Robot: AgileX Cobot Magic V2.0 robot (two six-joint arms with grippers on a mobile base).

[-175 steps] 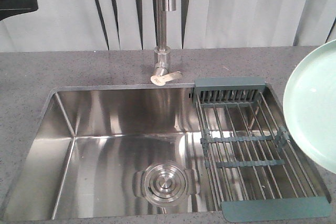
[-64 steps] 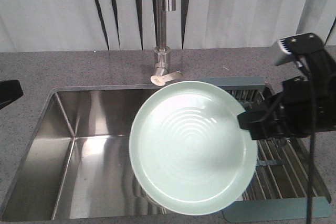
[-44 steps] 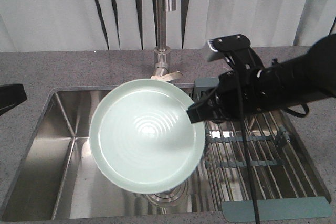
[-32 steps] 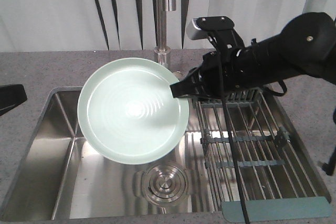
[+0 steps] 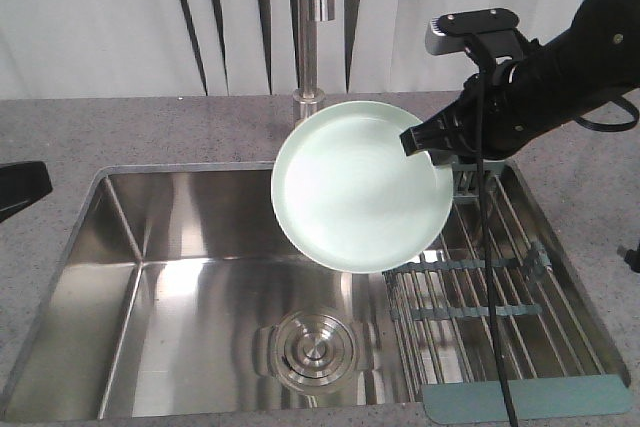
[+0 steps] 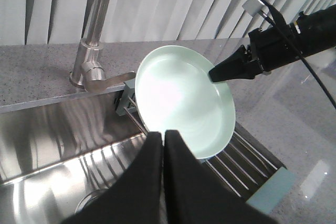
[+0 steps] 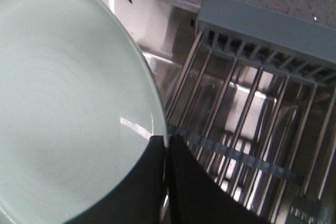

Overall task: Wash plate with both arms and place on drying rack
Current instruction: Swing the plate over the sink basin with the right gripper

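Note:
The pale mint-green plate (image 5: 355,192) hangs tilted in the air, face toward the camera, over the right part of the sink and the rack's left edge. My right gripper (image 5: 412,140) is shut on its upper right rim, and the black right arm (image 5: 560,57) reaches in from the right. In the right wrist view the fingertips (image 7: 157,145) pinch the plate (image 7: 68,103) at its rim above the drying rack (image 7: 252,103). My left gripper (image 6: 163,132) is shut and holds nothing, short of the plate (image 6: 181,100). The drying rack (image 5: 480,312) spans the sink's right side.
A tall steel faucet (image 5: 316,27) stands just behind the plate, its lever hidden by it. The steel sink (image 5: 120,217) has a round drain (image 5: 312,352) at the front. Grey countertop (image 5: 150,127) surrounds it. A black part of the left arm (image 5: 20,187) shows at the left edge.
The right arm brought the plate in from the right and swept it left over the sink. In the last half second it moved back right, toward the rack. The left arm moved at first, then stayed put.

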